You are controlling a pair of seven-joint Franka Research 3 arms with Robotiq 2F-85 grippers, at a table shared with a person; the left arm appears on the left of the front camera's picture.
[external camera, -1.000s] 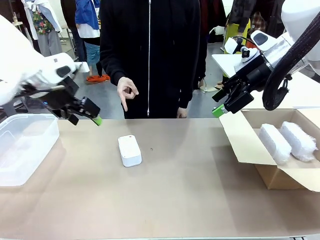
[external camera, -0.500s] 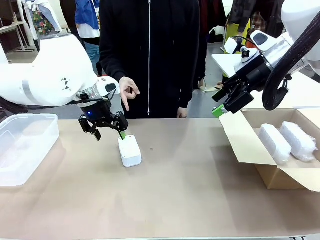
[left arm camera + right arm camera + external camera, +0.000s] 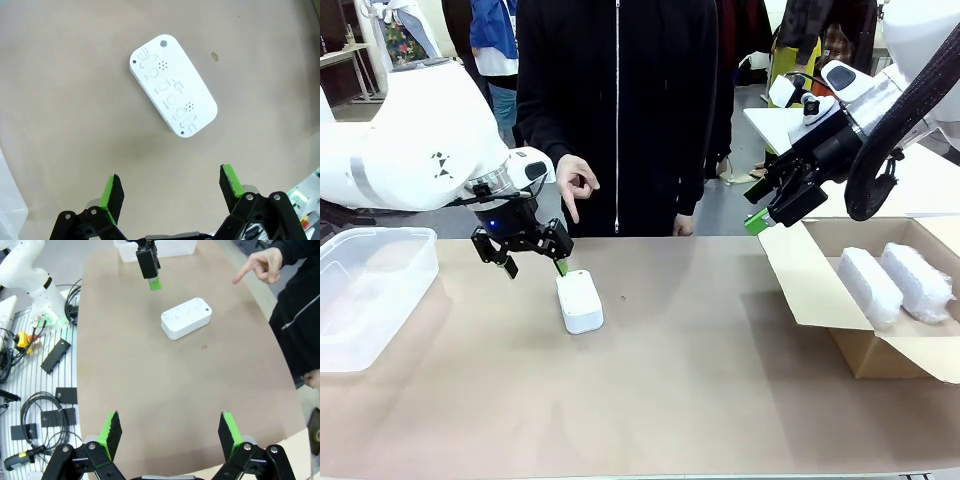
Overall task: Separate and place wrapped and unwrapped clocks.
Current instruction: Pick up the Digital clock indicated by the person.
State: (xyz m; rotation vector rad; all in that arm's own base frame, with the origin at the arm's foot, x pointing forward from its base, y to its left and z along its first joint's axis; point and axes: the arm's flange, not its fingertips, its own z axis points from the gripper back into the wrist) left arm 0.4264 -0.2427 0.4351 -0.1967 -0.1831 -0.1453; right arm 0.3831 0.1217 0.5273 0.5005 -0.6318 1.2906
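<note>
Since half a second ago, left pincer (image 3: 533,262) shifted slightly left, gaping above smooth rounded bare clock (image 3: 580,301) on matte brown worktop (image 3: 680,390). Two crinkly wrapped clocks (image 3: 895,284) in cardboard box (image 3: 880,350); translucent bin (image 3: 365,295) at left. Left wrist: perforated, embossed clock face. Right wrist: right pincer (image 3: 170,435) gaping; person's hand (image 3: 262,262) pointing.
</note>
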